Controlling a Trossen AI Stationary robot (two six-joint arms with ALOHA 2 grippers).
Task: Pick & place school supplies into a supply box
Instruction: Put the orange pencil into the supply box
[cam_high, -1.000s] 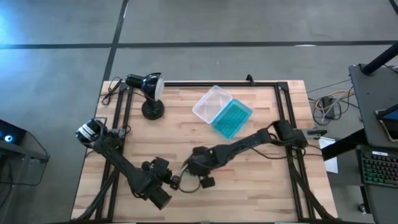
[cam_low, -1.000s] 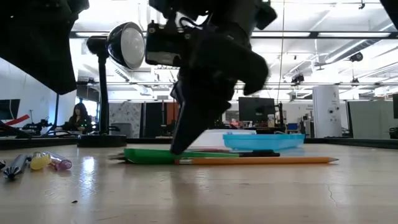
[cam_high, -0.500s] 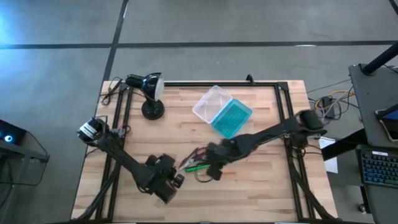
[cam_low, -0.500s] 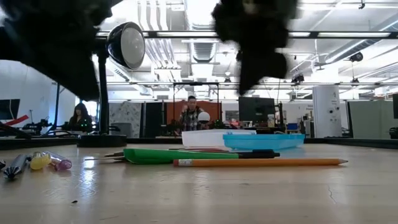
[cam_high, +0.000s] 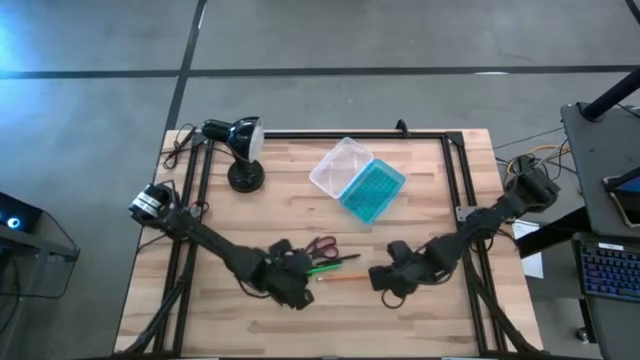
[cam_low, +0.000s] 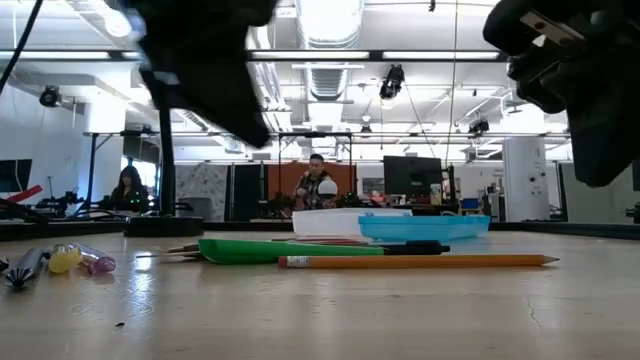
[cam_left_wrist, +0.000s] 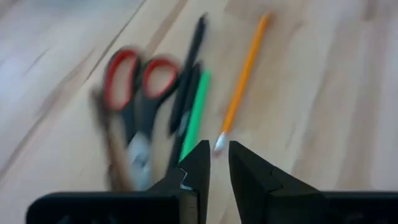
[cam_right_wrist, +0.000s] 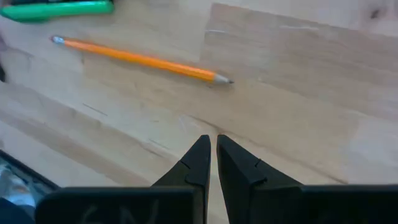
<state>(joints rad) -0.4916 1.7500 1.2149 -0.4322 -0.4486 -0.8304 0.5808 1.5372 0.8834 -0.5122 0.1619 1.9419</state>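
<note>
The left pincer (cam_high: 300, 290), fingers narrowly parted and holding nothing, is hovering by the scissors (cam_high: 322, 246), marker (cam_high: 322, 268) and pencil (cam_high: 340, 279) on the tabletop (cam_high: 420, 220), so it needs to be widening and centring over one item before closing, with the supply box (cam_high: 357, 178) well apart and the right pincer (cam_high: 380, 280) sitting closed and empty.

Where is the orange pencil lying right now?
In the high view the orange pencil lies flat on the table's near middle, just nearside of the green marker, between the two arms.
</note>
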